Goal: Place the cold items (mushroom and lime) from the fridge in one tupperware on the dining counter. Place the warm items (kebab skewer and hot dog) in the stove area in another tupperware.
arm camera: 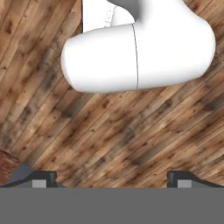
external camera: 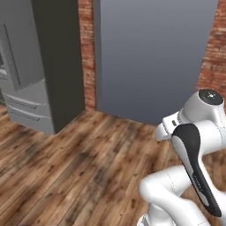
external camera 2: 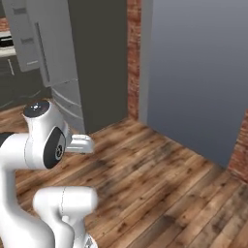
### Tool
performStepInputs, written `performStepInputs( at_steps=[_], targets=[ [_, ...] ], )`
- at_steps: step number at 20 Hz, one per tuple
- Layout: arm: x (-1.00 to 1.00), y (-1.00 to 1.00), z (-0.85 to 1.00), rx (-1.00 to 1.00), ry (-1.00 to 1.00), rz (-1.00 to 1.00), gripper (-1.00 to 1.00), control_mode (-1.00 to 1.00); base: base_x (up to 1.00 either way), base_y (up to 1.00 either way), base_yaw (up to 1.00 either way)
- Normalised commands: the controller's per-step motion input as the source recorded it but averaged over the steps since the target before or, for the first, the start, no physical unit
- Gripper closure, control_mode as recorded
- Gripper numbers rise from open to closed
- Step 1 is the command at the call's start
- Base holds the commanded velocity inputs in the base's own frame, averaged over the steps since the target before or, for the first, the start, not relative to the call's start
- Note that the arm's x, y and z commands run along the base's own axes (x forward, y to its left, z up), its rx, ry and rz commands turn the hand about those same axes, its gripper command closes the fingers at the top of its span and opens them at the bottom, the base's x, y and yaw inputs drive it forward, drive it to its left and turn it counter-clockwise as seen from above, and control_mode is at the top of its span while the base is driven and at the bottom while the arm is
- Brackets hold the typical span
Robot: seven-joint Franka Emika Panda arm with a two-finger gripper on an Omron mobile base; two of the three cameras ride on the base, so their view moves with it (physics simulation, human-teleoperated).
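Observation:
The grey fridge (external camera: 26, 66) (external camera 2: 63, 58) stands at the left with a door open, across a stretch of floor from the base. My arm is folded up close over the base. In the hand view my gripper (arm camera: 111, 179) points down at the wooden floor (arm camera: 109, 131), open, with nothing between its two dark fingertips (arm camera: 43, 177). The mushroom, lime, kebab skewer, hot dog, tupperware, dining counter and stove area are out of view.
A tall flat grey panel (external camera: 150, 57) (external camera 2: 193, 72) rises ahead, with brick wall (external camera: 87, 53) (external camera 2: 133, 58) between it and the fridge. Open plank floor (external camera: 79, 167) (external camera 2: 160, 184) lies in front. Dark cabinets (external camera 2: 19, 82) sit left of the fridge.

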Motion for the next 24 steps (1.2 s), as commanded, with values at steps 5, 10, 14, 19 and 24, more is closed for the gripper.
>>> performStepInputs(
  at_steps=[5,10,14,19,24],
  targets=[
    [0.0,0.0,0.0,0.0,0.0,0.0,-1.0,1.0,1.0,0.11,0.34],
    [0.0,0.0,0.0,0.0,0.0,0.0,-1.0,1.0,1.0,0.1,0.42],
    [0.0,0.0,0.0,0.0,0.0,0.0,-1.0,1.0,1.0,0.24,0.4],
    [0.0,0.0,0.0,0.0,0.0,0.0,-1.0,1.0,0.76,0.65,0.41],
    [0.0,0.0,0.0,0.0,0.0,0.0,-1.0,1.0,0.54,0.89,0.42]
  ],
)
